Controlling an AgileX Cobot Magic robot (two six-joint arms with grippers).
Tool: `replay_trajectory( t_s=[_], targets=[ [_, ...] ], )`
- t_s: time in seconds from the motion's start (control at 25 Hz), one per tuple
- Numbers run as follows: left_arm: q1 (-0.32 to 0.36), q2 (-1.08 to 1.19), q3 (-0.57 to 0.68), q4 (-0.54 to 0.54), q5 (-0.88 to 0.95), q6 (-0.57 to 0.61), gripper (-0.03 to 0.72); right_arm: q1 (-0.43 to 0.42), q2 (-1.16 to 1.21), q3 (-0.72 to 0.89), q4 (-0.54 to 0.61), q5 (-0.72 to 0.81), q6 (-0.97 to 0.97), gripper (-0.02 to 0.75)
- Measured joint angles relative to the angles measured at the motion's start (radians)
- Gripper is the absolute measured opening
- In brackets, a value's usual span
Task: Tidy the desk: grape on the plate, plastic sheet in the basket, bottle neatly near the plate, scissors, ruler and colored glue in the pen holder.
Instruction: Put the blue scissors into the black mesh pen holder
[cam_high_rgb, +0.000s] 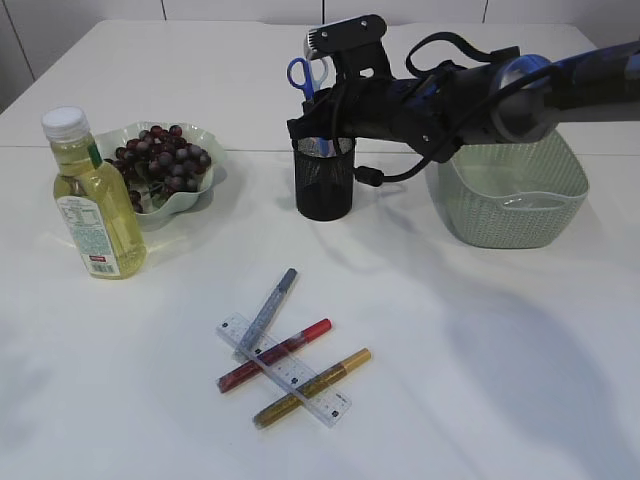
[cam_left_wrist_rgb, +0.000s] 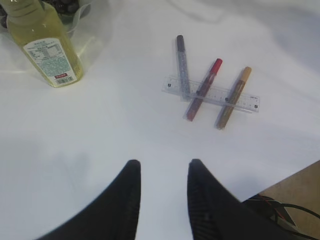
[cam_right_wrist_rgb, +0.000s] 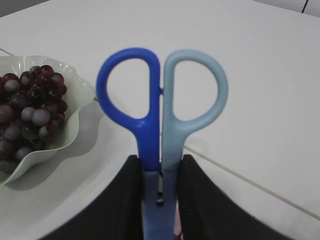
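Gripping scissors (cam_right_wrist_rgb: 161, 115) over holder (cam_high_rgb: 324, 178).
My right gripper (cam_right_wrist_rgb: 160, 172) is clenching the shanks, handles sticking up ahead; my left gripper (cam_left_wrist_rgb: 164, 175) is hanging released, ruler (cam_left_wrist_rgb: 211, 93) beyond it.

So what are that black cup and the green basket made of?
The black pen holder looks like metal wire mesh, matte: you can see through its fine grid. The pale green basket seems to be moulded plastic with a woven pattern pressed into its walls and a smooth rim, though real weave can't be ruled out.

Three glue pens (cam_high_rgb: 277, 355), one ruler (cam_high_rgb: 300, 377), one scissors (cam_right_wrist_rgb: 161, 120), one bottle (cam_high_rgb: 92, 200), one basket (cam_high_rgb: 510, 212)
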Motion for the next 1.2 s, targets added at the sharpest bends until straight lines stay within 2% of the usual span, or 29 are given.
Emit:
replay_trajectory(
  t_s=[0.72, 1.04, 1.2],
  targets=[
    [0.000, 0.000, 0.000, 0.000, 0.000, 0.000, 0.238, -0.002, 0.000, 0.000, 0.000, 0.018, 0.009, 0.281],
    [0.000, 0.000, 0.000, 0.013, 0.000, 0.000, 0.239, -0.002, -0.093, 0.000, 0.004, 0.090, 0.045, 0.300],
    [0.000, 0.000, 0.000, 0.019, 0.000, 0.000, 0.239, 0.006, -0.172, -0.004, 0.005, 0.183, 0.082, 0.321]
  ],
)
